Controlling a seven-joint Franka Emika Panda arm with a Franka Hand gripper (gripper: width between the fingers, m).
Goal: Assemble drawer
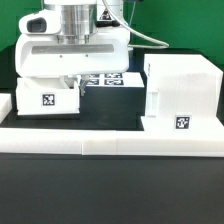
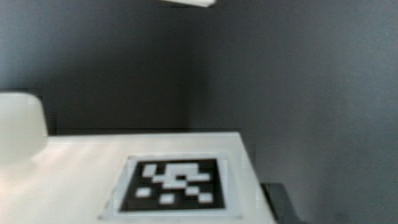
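Observation:
A small white tray [image 1: 45, 98] with a square tag stands at the exterior view's left. The tall white casing [image 1: 180, 88], with a tag low on its front, stands at the right. My gripper [image 1: 73, 86] hangs straight down over the tray's right end, its fingers low at the tray's rim. In the wrist view the tray's tagged white face [image 2: 175, 182] lies very close. One dark finger [image 2: 279, 203] shows just beside its edge and the other finger is hidden. A second tray is not in view.
The marker board [image 1: 106, 78] lies behind, between tray and casing. A long low white wall [image 1: 110, 147] runs along the front, with a short piece at the left [image 1: 5, 105]. A rounded white shape [image 2: 15, 125] shows in the wrist view.

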